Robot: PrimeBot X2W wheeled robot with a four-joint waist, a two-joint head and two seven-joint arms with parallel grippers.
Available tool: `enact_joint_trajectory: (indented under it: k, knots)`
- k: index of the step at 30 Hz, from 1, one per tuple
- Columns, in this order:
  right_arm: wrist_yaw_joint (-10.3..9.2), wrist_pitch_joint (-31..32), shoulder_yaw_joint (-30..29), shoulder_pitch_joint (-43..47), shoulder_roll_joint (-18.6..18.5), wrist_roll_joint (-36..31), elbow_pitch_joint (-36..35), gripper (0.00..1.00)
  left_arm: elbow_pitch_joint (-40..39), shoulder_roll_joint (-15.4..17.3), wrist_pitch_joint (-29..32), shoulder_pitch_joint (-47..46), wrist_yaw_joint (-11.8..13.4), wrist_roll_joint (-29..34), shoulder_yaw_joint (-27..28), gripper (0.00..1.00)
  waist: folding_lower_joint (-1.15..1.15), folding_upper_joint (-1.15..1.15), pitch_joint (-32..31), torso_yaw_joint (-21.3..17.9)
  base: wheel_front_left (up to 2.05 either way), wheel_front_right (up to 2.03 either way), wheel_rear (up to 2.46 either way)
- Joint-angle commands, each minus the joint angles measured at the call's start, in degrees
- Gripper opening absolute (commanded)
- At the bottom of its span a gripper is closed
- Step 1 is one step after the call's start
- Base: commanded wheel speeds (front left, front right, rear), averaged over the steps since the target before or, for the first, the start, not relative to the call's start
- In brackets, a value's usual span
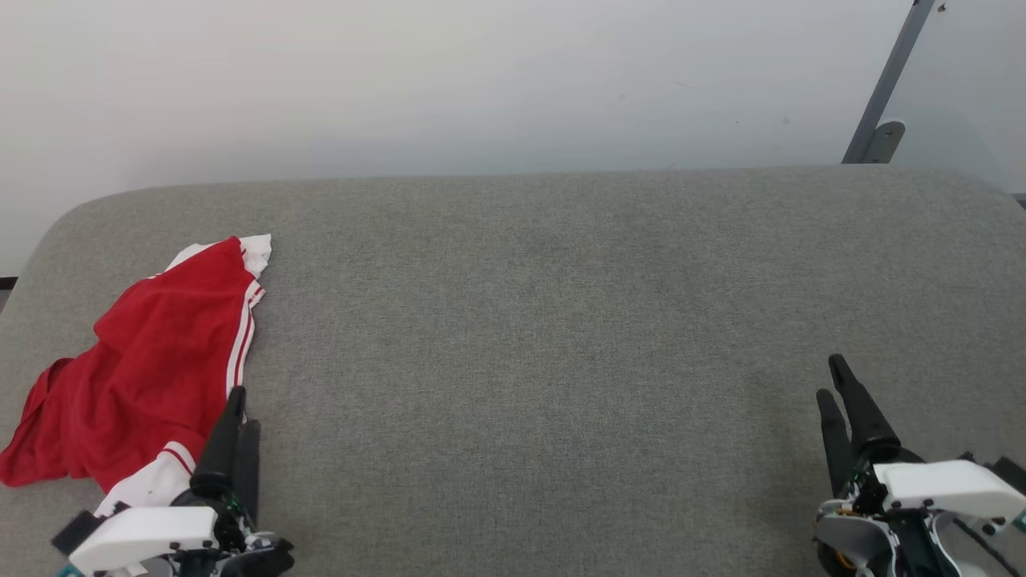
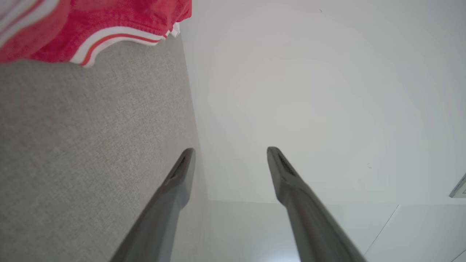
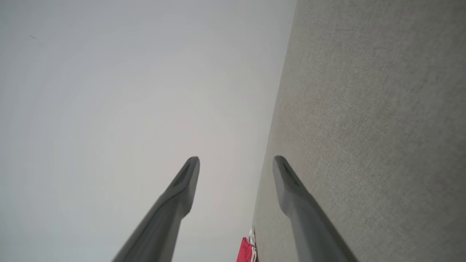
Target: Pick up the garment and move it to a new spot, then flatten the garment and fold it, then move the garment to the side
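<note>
You are looking at one garment (image 1: 152, 361), lying crumpled at the left end of the bench (image 1: 561, 320) and nearly reaching its edge, with its near white corner partly hiding behind your left end effector (image 1: 244, 407). Both end effectors are sitting parted and empty. The right end effector (image 1: 830, 377) is hovering well apart, with wide bare fabric lying between them

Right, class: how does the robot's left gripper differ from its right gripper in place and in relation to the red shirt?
The left gripper sits close beside the garment; the right gripper is over bare grey cushion, far from it. The left gripper's camera sees the garment large and close, the right gripper's just a small red sliver. Shared: both open, holding nothing.
</note>
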Motion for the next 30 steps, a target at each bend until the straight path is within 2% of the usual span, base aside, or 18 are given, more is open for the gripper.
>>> enact_joint_trajectory:
  k: [1,7,19,30]
  knots:
    - [0.07,-1.1,0.8,-2.7,-1.0,-1.9,-0.4,1.00,-1.2,1.5,-1.1,-2.1,0.0,2.1,-0.2,1.00,0.00,0.00,0.0,0.0,0.00,0.00,0.00]
    - [0.08,-3.3,3.4,-4.5,-2.9,-7.7,0.6,1.00,-0.5,3.6,-3.4,-2.5,0.0,8.3,-2.0,1.00,0.00,0.00,0.1,0.2,0.00,0.00,0.00]
    - [0.08,-6.1,5.4,-7.0,-4.8,-21.7,1.9,1.00,-2.1,5.1,-6.0,-2.2,0.0,22.7,-1.1,1.00,0.00,0.00,0.3,0.3,0.00,0.00,0.00]
    - [0.09,-8.5,5.9,-8.8,-5.6,-38.3,3.2,1.00,-1.7,5.9,-8.4,-2.1,0.0,37.5,-1.4,1.00,0.00,0.00,0.6,0.5,0.00,0.00,0.00]
